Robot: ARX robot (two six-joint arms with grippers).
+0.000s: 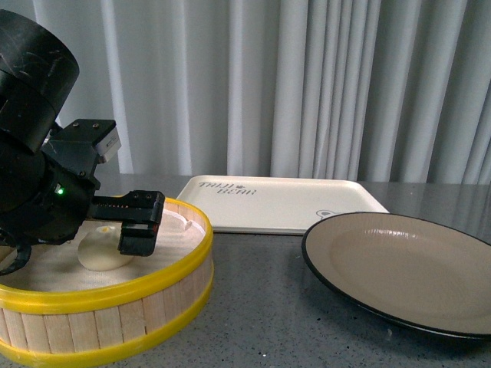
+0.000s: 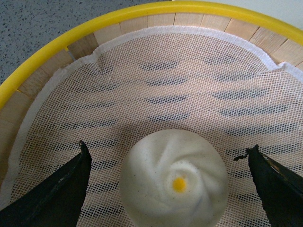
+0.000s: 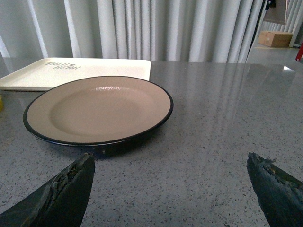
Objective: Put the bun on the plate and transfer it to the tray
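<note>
The cream-white bun (image 2: pixel 174 184) with a pleated top and a yellow dot lies on the mesh liner inside the steamer basket (image 2: pixel 142 12). My left gripper (image 2: pixel 168 147) is open and reaches down into the basket, one black finger on each side of the bun (image 1: pixel 103 249) and neither touching it. The brown plate (image 1: pixel 399 264) with its black rim stands empty on the grey table at the right. Behind it lies the cream tray (image 1: pixel 280 203) with dark lettering. My right gripper (image 3: pixel 170 156) hangs open low over the bare table just in front of the plate (image 3: pixel 97 109), holding nothing.
The wooden steamer basket (image 1: pixel 115 295) with yellow rims fills the front left of the table. White curtains hang behind the table. In the right wrist view the tray (image 3: pixel 94 71) lies beyond the plate, and a cardboard box (image 3: pixel 274 39) sits far off on the floor.
</note>
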